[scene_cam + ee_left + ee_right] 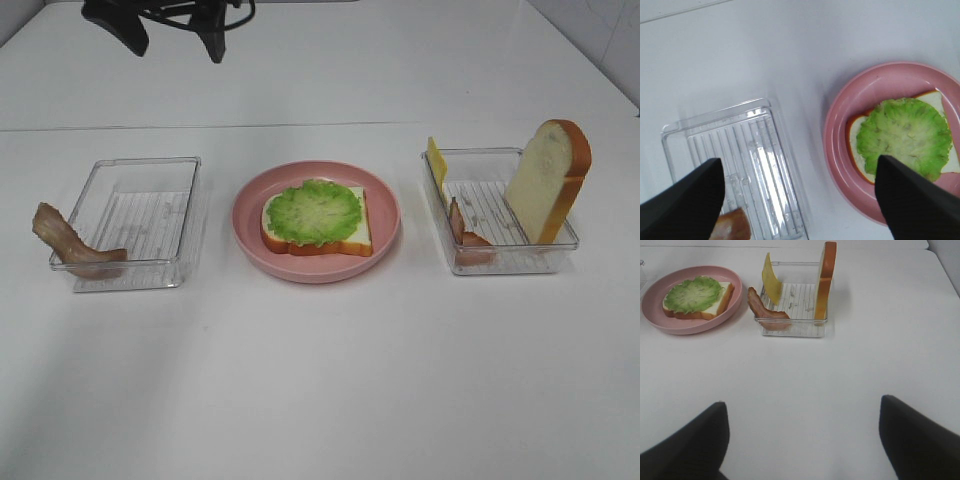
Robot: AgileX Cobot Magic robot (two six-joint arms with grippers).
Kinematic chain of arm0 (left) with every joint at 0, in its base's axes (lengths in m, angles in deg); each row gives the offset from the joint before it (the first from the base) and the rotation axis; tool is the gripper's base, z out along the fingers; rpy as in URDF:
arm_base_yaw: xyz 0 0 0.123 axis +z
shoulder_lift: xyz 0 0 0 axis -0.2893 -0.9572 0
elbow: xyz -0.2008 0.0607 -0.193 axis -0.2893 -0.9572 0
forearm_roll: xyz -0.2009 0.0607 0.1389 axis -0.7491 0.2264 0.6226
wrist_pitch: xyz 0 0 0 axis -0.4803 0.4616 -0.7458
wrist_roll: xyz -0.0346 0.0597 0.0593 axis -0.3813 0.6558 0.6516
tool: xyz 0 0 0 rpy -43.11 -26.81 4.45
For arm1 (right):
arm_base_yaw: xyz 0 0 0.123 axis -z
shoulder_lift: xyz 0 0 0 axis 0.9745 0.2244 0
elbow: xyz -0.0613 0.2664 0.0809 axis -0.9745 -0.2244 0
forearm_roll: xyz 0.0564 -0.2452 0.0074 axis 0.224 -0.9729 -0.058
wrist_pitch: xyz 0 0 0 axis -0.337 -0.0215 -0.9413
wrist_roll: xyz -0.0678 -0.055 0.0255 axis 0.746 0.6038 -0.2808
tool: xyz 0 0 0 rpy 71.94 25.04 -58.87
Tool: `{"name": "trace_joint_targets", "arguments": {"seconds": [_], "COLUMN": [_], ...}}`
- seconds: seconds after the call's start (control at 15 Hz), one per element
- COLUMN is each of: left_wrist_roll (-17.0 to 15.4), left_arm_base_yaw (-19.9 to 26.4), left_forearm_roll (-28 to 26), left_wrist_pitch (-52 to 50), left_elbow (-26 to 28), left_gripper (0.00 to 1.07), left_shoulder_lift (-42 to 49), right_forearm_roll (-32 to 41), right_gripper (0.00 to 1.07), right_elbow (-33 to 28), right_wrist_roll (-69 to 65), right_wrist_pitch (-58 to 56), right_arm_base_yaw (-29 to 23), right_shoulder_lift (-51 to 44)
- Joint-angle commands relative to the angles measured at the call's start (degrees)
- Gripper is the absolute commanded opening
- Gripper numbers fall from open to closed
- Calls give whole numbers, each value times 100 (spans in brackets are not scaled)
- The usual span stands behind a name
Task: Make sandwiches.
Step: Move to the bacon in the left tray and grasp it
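Note:
A white bread slice (355, 238) topped with frilly green lettuce (315, 213) lies on the pink plate (385, 205); it also shows in the left wrist view (902, 135) and the right wrist view (692, 292). A second bread slice (545, 180) stands upright in the right tray (500, 262), with a yellow cheese square (437, 160) and a bacon strip (465, 235). Another bacon strip (65, 240) drapes over the left tray's (140, 215) corner. My left gripper (172, 40) is open, high above the table's far left. My right gripper (800, 440) is open and empty, well short of the right tray (797, 300).
Both trays are clear plastic with ribbed floors, one on each side of the plate. The white table stretches wide in front of them. A seam line crosses the table behind the trays.

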Motion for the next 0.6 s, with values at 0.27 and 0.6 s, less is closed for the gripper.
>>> {"name": "trace_joint_targets", "arguments": {"seconds": [0.27,0.6], "left_wrist_roll": [-57,-57], "left_arm_base_yaw": [527,1335], "left_forearm_roll": [-109,-46], "left_wrist_pitch": [447,447], "left_elbow": [-1547,-3300], "left_gripper": [79,79], "left_shoulder_lift": [1381,2366], "right_forearm_roll": [-23,-23], "right_gripper": [78,78], "right_elbow": [6,6], "right_wrist_roll": [17,17], "right_wrist_pitch": [57,57], "right_arm_base_yaw": [0,0], "right_shoulder_lift": [-52,-52]}}
